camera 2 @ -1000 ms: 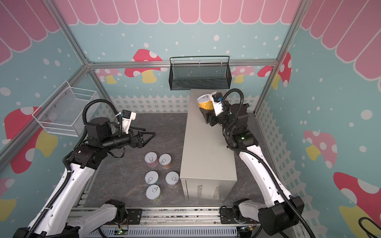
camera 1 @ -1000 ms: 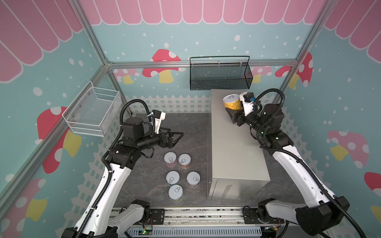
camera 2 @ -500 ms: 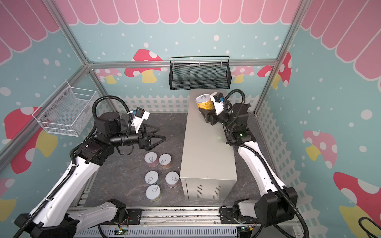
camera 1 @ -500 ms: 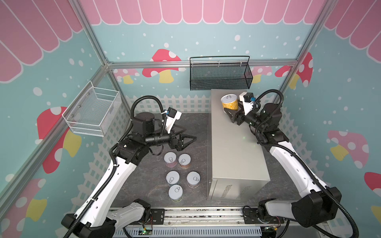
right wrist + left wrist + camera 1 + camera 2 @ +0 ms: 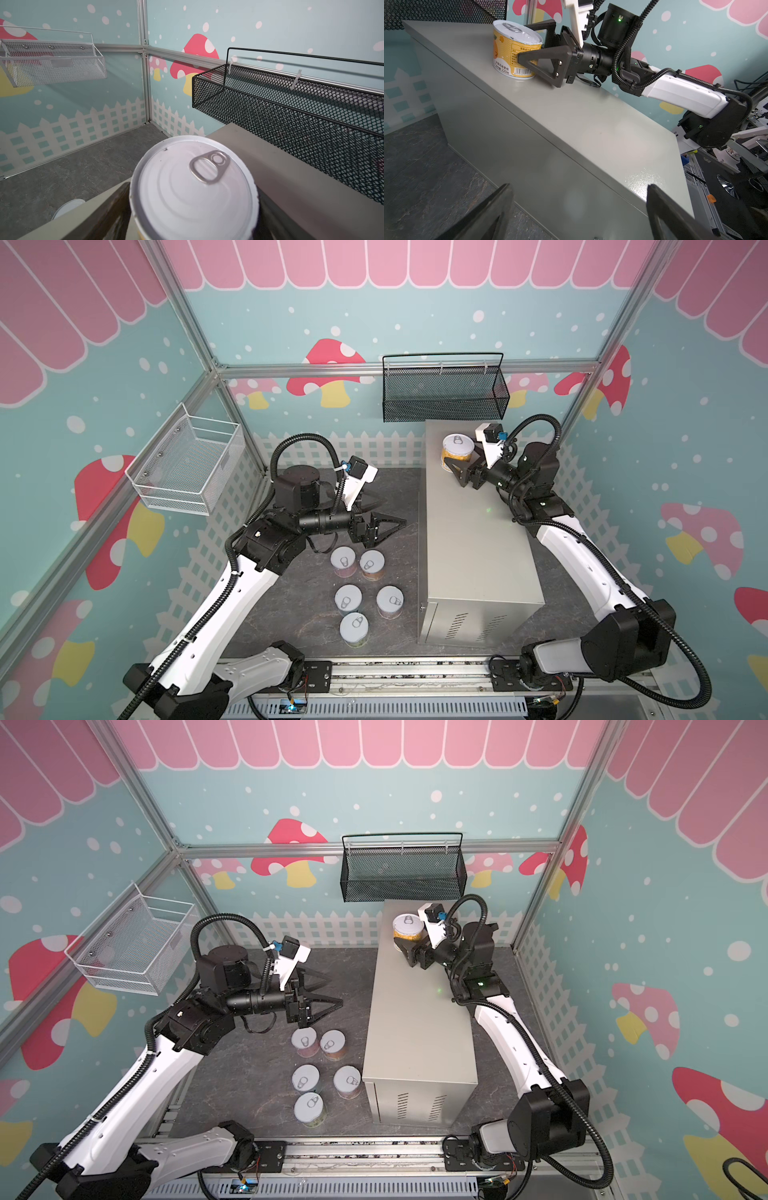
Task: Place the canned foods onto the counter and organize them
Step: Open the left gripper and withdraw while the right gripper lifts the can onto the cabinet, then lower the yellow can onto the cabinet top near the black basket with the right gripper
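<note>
In a top view, a yellow can (image 5: 457,451) stands upright at the far end of the counter (image 5: 478,539), near the black basket (image 5: 444,393). The right gripper (image 5: 460,462) straddles it. The left gripper (image 5: 392,512) hangs wide open above the floor (image 5: 291,605), just beyond five cans (image 5: 348,598) clustered beside the counter.

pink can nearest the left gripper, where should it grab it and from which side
Probably across the curved side wall below the lid, since the pink can stands upright. Bring the left gripper in from its own arm's side, jaws on the can's far and near faces: the orange can crowds the face toward the counter.
</note>
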`<state>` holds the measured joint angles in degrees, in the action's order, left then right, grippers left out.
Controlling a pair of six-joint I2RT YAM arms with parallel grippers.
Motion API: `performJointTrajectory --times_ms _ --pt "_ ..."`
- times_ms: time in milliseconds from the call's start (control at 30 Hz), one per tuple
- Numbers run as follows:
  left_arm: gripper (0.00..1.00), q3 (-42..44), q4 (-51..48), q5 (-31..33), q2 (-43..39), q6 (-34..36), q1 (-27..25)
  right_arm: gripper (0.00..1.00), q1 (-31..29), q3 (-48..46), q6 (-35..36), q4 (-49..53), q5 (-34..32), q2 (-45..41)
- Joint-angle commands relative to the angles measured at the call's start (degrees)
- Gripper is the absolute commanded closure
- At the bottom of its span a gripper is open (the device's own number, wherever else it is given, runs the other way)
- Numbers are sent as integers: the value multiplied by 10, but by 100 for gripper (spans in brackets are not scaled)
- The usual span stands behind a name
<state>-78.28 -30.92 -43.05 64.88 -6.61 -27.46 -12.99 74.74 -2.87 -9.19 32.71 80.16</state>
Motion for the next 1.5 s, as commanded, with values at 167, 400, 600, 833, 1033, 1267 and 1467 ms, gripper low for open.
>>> performJointTrajectory --times_ms 167,400,600,833,1033,1267,1467 --pt "1 38 17 17 -27 17 -2 21 2 27 11 6 -8 -14" --pt "1 47 16 30 -41 25 -1 28 2 54 9 21 -46 10" --pt "1 48 11 38 -43 27 0 28 2 105 10 33 -44 62" --pt "1 51 11 48 -51 32 0 26 2 192 8 61 -55 137" --pt "1 52 11 56 -56 34 0 25 2 260 6 88 -49 194" --pt "1 54 11 61 -57 35 0 23 2 297 11 105 -62 228" --pt "1 55 11 68 -56 38 0 20 3 317 13 111 -69 248"
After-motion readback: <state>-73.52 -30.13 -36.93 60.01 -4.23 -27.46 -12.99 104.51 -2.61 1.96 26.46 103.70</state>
